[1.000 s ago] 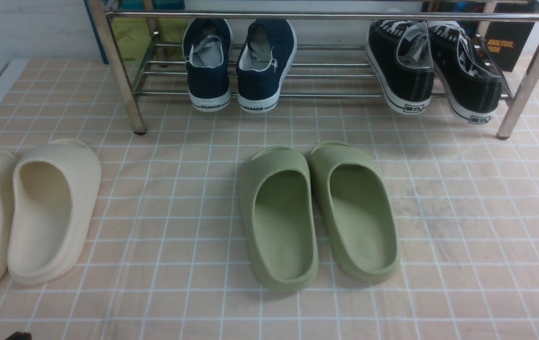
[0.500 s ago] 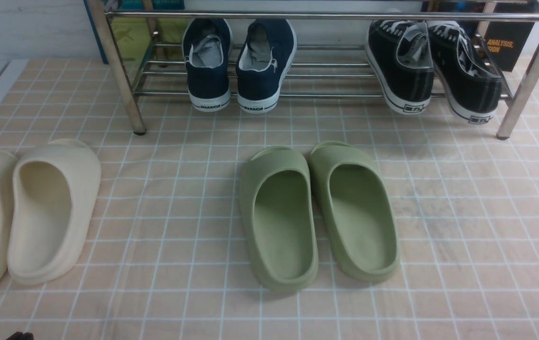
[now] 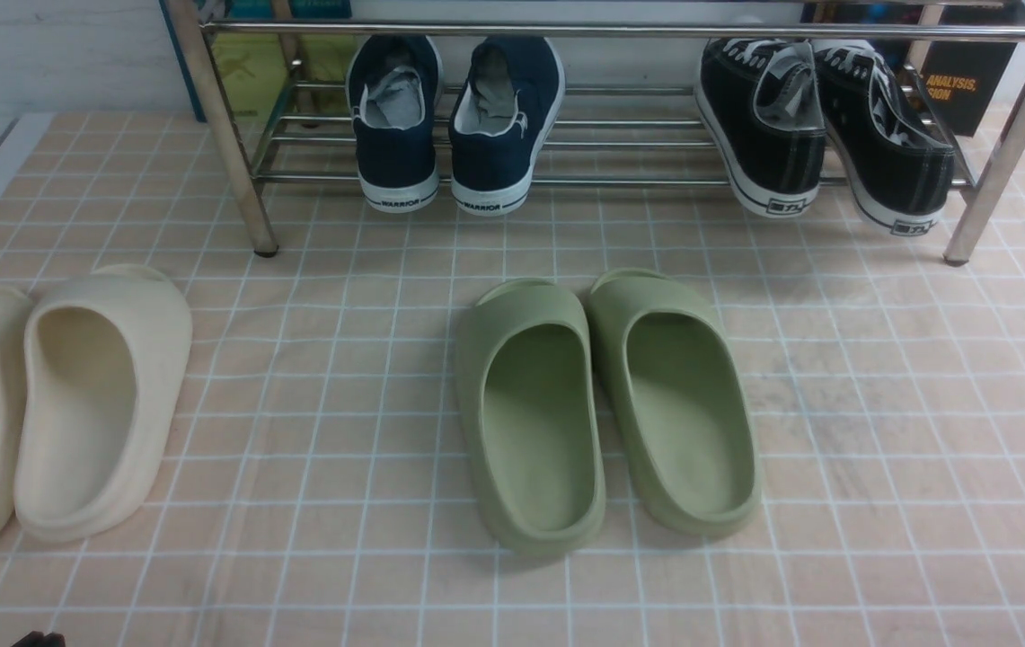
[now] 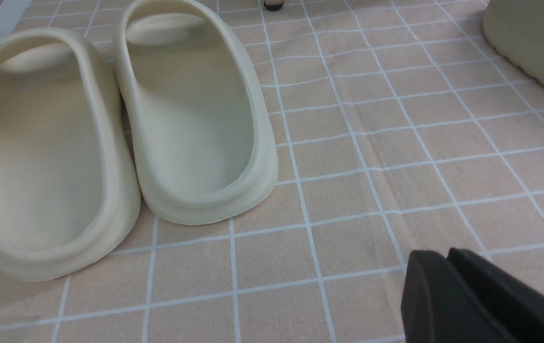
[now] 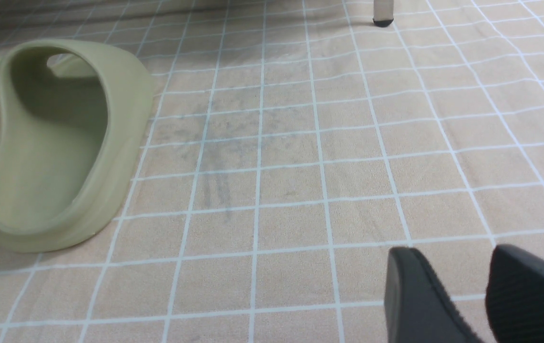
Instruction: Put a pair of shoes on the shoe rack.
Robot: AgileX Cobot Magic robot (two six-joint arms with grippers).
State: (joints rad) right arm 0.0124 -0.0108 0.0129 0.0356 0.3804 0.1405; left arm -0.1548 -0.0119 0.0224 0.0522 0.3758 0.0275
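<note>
Navy shoes with white soles, chrome rack, black sneakers, olive slides, cream slides, beige white-gridded floor.

The right gripper hangs just above the tiled floor, its two black fingers standing apart with nothing between them. An olive-green slide lies well apart from it on the floor. One chrome rack leg stands at the far edge.
</note>
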